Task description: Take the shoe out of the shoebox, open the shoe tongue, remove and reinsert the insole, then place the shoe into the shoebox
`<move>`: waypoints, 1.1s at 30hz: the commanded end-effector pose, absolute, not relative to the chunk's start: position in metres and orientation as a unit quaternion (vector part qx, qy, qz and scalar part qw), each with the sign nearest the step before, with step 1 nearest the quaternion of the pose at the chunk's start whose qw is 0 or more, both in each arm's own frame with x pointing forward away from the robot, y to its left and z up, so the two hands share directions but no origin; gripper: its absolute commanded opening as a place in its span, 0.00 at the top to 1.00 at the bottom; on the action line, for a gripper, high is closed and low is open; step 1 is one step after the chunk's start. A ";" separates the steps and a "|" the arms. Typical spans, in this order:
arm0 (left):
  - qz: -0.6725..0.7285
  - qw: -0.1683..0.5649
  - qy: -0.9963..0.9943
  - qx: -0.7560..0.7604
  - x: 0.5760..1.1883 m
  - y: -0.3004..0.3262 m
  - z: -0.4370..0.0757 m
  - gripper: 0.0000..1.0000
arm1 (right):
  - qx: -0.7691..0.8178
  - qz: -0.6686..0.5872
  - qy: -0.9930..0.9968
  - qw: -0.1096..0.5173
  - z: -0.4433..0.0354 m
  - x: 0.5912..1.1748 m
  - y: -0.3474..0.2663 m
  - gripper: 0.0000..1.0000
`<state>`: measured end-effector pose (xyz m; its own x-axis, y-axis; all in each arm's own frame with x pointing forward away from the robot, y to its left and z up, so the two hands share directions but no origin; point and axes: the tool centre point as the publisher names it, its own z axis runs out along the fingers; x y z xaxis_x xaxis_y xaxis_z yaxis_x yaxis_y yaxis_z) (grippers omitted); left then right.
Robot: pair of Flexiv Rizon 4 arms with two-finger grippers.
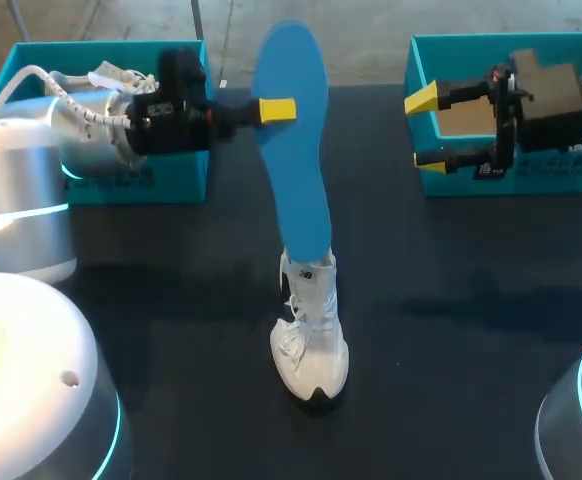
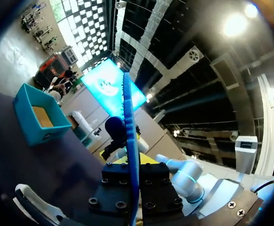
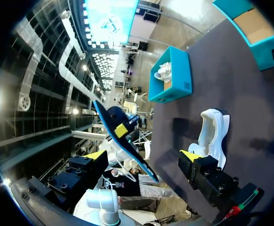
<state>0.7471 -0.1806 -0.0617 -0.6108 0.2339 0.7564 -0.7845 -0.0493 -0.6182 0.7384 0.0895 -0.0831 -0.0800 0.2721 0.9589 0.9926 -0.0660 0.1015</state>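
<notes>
Middle blocked, flanks open

The shoe (image 1: 309,345) stands mid-bench (image 1: 471,320), and the blue insole (image 1: 293,140) rises above it, pinched in the left tool (image 1: 276,110). Bare bench lies on both sides of the shoe. The left box (image 1: 186,170) and right box (image 1: 571,175) fill the far corners. The right tool (image 1: 426,130), fingers spread, hangs before the right box.

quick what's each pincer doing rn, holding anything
left pincer: shut on the blue insole, holding it off the table
right pincer: open, holding nothing
</notes>
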 end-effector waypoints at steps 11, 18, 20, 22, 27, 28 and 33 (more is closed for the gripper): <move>0.605 0.454 -0.558 0.342 0.739 -0.180 -0.072 1.00 | -0.586 -0.445 -0.590 0.333 -0.070 0.734 0.096 0.00; 0.589 0.476 -0.541 0.366 0.741 -0.178 -0.078 1.00 | -0.623 -0.413 -0.607 0.271 -0.053 0.728 0.101 0.00; 0.584 0.482 -0.538 0.371 0.742 -0.177 -0.081 1.00 | -0.633 -0.402 -0.611 0.255 -0.049 0.727 0.102 0.00; 0.583 0.489 -0.532 0.373 0.743 -0.177 -0.083 1.00 | -0.640 -0.392 -0.616 0.240 -0.044 0.726 0.104 0.00; 0.577 0.495 -0.531 0.374 0.747 -0.177 -0.091 1.00 | -0.654 -0.361 -0.632 0.206 -0.033 0.724 0.107 0.00; 0.576 0.496 -0.532 0.374 0.748 -0.177 -0.093 1.00 | -0.658 -0.354 -0.635 0.198 -0.030 0.724 0.108 0.00; 0.569 0.505 -0.527 0.378 0.752 -0.178 -0.099 1.00 | -0.671 -0.317 -0.652 0.156 -0.020 0.723 0.116 0.00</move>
